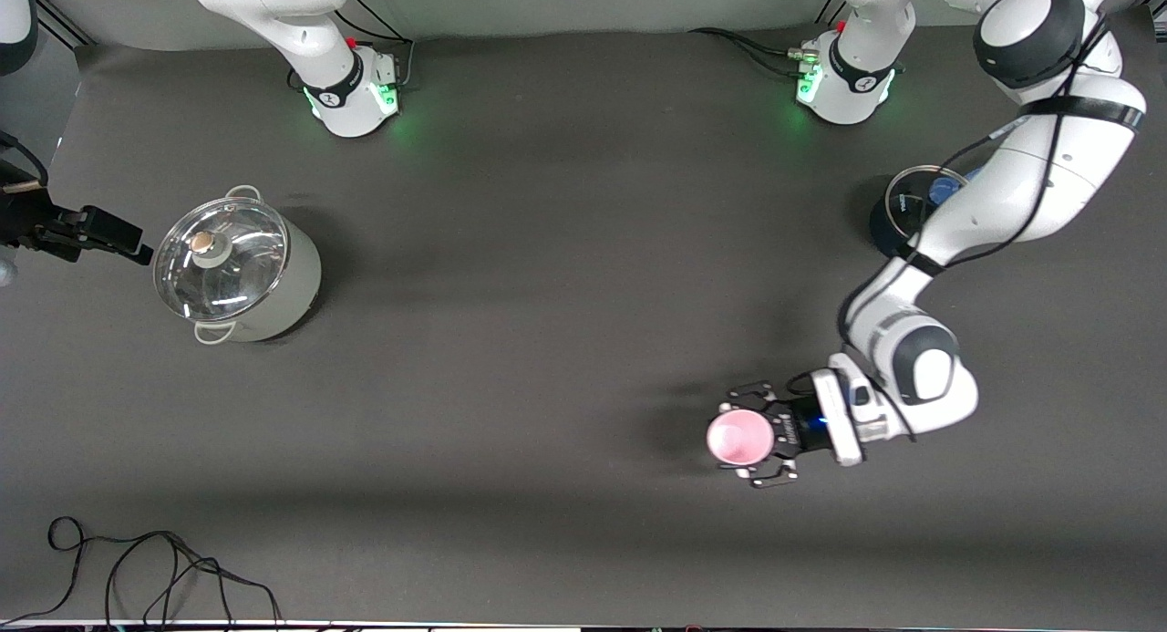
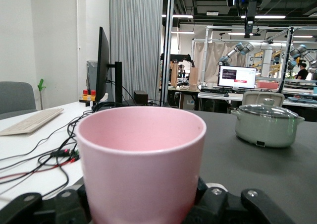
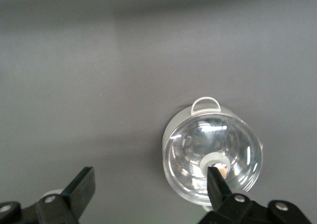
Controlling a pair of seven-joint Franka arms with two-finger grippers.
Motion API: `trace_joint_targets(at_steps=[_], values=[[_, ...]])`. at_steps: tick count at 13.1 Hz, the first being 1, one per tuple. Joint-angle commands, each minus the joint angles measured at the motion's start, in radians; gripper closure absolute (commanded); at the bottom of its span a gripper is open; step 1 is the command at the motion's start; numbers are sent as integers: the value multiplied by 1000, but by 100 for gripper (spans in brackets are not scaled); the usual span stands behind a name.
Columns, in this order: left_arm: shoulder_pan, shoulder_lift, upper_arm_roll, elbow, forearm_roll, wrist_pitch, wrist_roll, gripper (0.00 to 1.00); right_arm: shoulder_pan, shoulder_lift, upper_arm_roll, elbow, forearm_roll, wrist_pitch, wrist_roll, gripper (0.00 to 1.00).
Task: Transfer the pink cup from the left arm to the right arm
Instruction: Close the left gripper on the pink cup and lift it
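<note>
Left gripper (image 1: 764, 434) clamps pink cup (image 1: 739, 436) upright nr the front edge, left arm's end – prob light, stiff, slick plastic. Right gripper (image 3: 148, 189), jaws apart over the table's right-arm edge, should pinch the free rim/upper wall.

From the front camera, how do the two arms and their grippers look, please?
Both arms have white shells with black joint bands and green lights at their bases. The left arm carries a black cable along its links, and the left gripper is a wide black claw. The right gripper is black with slim straight fingers.
</note>
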Motion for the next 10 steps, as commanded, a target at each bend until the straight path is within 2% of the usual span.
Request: trace_joint_targets(at_steps=[1,2,3,5,8,10], values=[[-36,-16,-126,-6,-35,220,-12,100,-3,-6,4,8,-3,-5,256,0],[-58,-16,-181,-3,-37,325,-37,100,-2,-6,4,8,-3,-4,379,0],[-88,-16,-229,9,-35,434,-69,100,3,-4,4,8,-3,-4,420,0],[-185,-18,-280,75,-35,608,-120,100,6,0,7,11,-6,-4,422,0],[-367,-45,-289,190,-31,824,-202,100,9,28,13,38,-6,4,423,0],[-495,-47,-286,288,-29,944,-244,100,73,112,12,161,-12,-10,434,0]])
